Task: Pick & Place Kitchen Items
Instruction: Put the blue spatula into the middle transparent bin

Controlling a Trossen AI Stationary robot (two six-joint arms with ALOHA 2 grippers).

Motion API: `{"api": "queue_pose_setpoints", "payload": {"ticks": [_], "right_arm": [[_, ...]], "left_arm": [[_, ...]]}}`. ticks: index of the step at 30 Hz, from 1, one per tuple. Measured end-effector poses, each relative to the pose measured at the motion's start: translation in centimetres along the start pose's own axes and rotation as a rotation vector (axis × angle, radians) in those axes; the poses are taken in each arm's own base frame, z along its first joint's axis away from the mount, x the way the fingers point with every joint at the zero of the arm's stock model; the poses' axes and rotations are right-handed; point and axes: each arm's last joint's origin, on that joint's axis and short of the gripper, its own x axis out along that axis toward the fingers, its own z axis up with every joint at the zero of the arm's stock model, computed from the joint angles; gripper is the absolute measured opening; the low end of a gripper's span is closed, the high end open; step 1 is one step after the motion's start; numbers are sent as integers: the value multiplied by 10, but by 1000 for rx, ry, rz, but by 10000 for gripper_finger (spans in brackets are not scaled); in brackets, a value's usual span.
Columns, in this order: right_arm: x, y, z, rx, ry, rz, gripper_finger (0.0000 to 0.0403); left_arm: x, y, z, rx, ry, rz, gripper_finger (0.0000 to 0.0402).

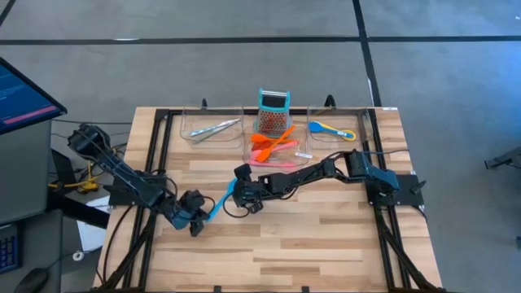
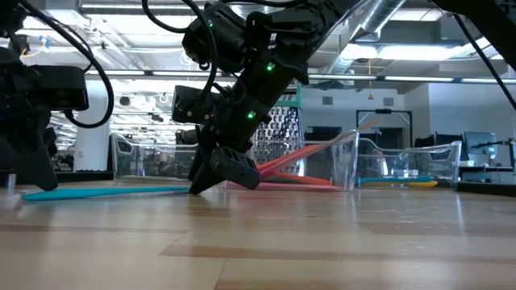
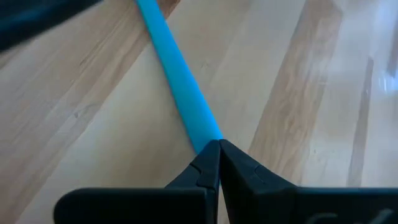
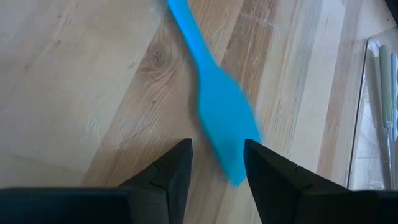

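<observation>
Most utensils sit in the trays point(image 1: 213, 138); I have the blue spatula point(image 1: 218, 203) left, my left tool point(image 1: 198, 221) closed at its handle, right tool point(image 1: 242, 189) open over its blade.

Near half of the counter point(image 1: 309, 244): bare wood, open passage. Far edge blocked by three clear trays point(image 1: 210, 130) and an upright grater point(image 1: 273, 111) (middle tray). Centre crowded: blue spatula point(image 1: 221, 200) flat between left pincer point(image 1: 198, 221) and right pincer point(image 1: 241, 185).

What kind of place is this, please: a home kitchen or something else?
Probably a robotics lab or workshop, not a kitchen: a wooden bench with mounted arms, a monitor beside it, and exposed ceiling ducts over a big open room.
</observation>
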Motion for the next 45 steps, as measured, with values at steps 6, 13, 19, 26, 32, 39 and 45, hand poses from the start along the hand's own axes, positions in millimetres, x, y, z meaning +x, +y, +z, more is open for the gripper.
{"api": "queue_pose_setpoints", "payload": {"ticks": [6, 13, 19, 26, 32, 39, 45], "right_arm": [[0, 0, 0, 0, 0, 0, 144], [0, 0, 1, 2, -6, -4, 142], [0, -2, 2, -7, -20, -13, 146], [3, -5, 0, 3, -28, -16, 142], [5, -7, 1, 7, -47, -30, 142], [6, -10, 0, 12, -50, -36, 143], [7, -13, 1, 25, -79, -33, 143]], "left_arm": [[4, 0, -1, -7, -2, 14, 1], [4, 0, -1, -7, 0, 14, 1], [4, 0, -2, -7, 2, 14, 1], [4, 0, -2, -6, 6, 15, 1], [4, 1, -2, -5, 6, 16, 1], [4, 1, -3, -3, 8, 16, 1], [4, 1, -3, -3, 8, 17, 1]]}}
